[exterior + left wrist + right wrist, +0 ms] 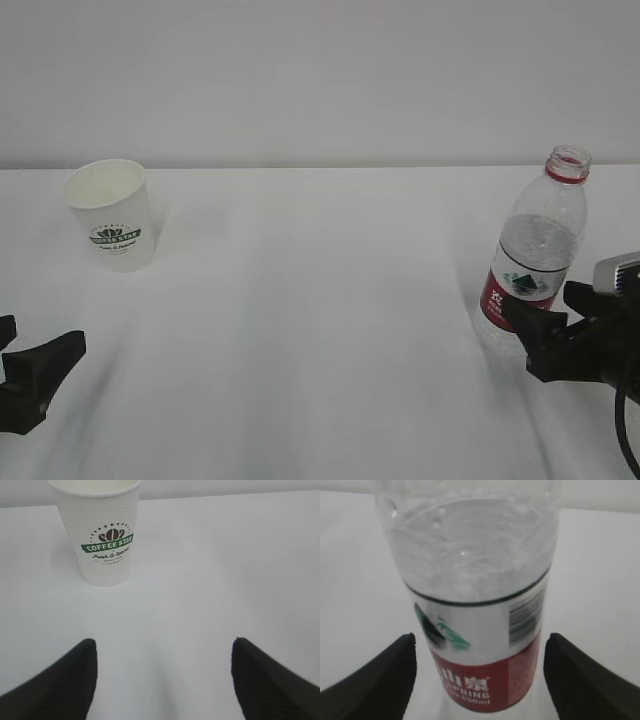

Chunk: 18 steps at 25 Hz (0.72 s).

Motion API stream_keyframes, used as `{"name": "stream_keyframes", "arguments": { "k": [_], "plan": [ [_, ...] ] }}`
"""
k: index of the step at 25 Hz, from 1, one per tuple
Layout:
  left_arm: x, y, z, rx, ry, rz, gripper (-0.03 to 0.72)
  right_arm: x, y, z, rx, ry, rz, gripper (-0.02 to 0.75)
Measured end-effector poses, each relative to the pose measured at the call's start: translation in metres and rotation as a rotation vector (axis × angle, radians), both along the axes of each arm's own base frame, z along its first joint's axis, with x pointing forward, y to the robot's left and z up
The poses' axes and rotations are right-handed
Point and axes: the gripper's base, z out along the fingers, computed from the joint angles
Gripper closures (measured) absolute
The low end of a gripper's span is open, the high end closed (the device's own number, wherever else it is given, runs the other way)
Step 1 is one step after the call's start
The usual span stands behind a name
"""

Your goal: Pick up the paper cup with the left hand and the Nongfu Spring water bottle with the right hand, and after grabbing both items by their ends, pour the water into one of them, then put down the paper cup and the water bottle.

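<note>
The white paper cup (112, 215) with a green logo stands upright at the back left of the table. In the left wrist view the paper cup (102, 540) is ahead and left of my left gripper (162, 642), which is open with only bare table between its fingers. The Nongfu Spring water bottle (535, 250) stands upright on the right, uncapped, with a red neck ring and red label. My right gripper (477, 640) is open, and the bottle (475, 630) stands between its fingers with a gap on each side. The water (470, 555) fills the bottle to above the label.
The white table (320, 330) runs back to a plain pale wall (320, 80). My left gripper (35, 350) sits low at the front left corner and my right gripper (545, 310) at the front right, by the bottle's base.
</note>
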Motion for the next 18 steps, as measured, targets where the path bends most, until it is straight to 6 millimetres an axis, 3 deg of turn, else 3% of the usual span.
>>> {"name": "stream_keyframes", "arguments": {
  "k": [8,18],
  "plan": [
    [0.0,0.0,0.0,-0.001,0.0,-0.003,0.085,0.016,0.002,0.005,0.011,-0.045,-0.004,0.136],
    [0.0,0.0,0.0,-0.001,0.0,-0.004,0.094,0.023,0.002,-0.009,0.026,0.002,-0.014,0.136]
  ]
}}
